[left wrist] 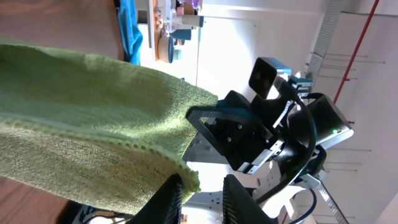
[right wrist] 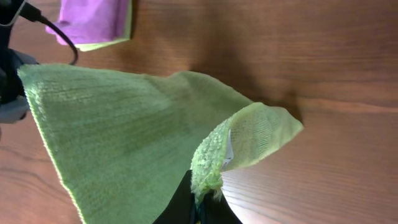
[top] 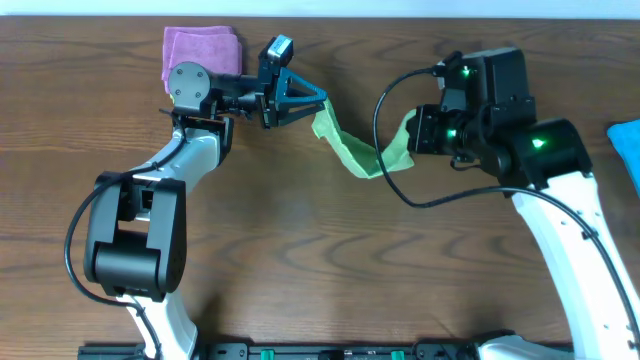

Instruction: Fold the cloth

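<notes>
Over wooden table (top: 300,260), green cloth (top: 352,155) between jaws.

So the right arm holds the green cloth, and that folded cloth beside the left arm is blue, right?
Not quite: the folded cloth beside the left arm is purple, not blue, as the overhead view shows. The right gripper does hold the green cloth; the left gripper is still closing on it.
</notes>
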`<action>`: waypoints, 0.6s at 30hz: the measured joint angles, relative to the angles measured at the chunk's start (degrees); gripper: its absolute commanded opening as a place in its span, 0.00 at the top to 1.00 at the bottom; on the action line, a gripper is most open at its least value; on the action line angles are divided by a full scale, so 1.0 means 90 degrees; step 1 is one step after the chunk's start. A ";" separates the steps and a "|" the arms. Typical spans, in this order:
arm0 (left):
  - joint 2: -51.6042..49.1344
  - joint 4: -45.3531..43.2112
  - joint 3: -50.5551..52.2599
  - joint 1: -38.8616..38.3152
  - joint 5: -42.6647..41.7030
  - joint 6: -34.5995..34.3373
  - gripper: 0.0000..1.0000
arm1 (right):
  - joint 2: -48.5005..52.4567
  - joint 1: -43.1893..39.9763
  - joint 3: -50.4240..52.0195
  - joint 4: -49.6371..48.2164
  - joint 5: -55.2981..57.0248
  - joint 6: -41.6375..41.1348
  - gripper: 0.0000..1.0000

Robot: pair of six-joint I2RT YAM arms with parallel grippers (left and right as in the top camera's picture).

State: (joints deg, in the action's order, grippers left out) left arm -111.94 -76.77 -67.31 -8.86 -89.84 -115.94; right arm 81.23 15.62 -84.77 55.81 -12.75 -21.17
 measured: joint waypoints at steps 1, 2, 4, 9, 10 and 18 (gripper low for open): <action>0.0000 -0.0015 0.0027 -0.0010 -0.0002 0.0000 0.82 | -0.0017 0.0000 0.0000 0.0015 0.0039 0.0012 0.99; 0.0000 -0.0022 0.0063 -0.0027 0.0000 0.0000 0.81 | -0.0029 0.0000 0.0000 0.0029 0.0070 0.0027 0.98; 0.0000 -0.0022 0.0219 -0.0083 0.0002 0.0000 0.88 | -0.0034 0.0000 0.0000 0.0034 0.0107 0.0049 0.98; 0.0000 -0.0124 0.0840 -0.0355 -0.0002 0.0000 0.94 | -0.0034 0.0000 0.0000 0.0032 0.0143 0.0075 0.98; 0.0000 -0.0126 0.1008 -0.0427 0.0002 0.0000 0.94 | -0.0034 0.0000 0.0000 0.0032 0.0151 0.0080 0.98; 0.0000 -0.0474 0.1632 -0.0525 -0.0005 0.0000 0.94 | -0.0034 0.0000 0.0000 0.0034 0.0219 0.0100 0.98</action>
State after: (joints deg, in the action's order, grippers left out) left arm -111.94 -81.03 -52.62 -13.58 -89.89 -115.94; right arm 80.93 15.62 -84.77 56.12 -10.79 -20.27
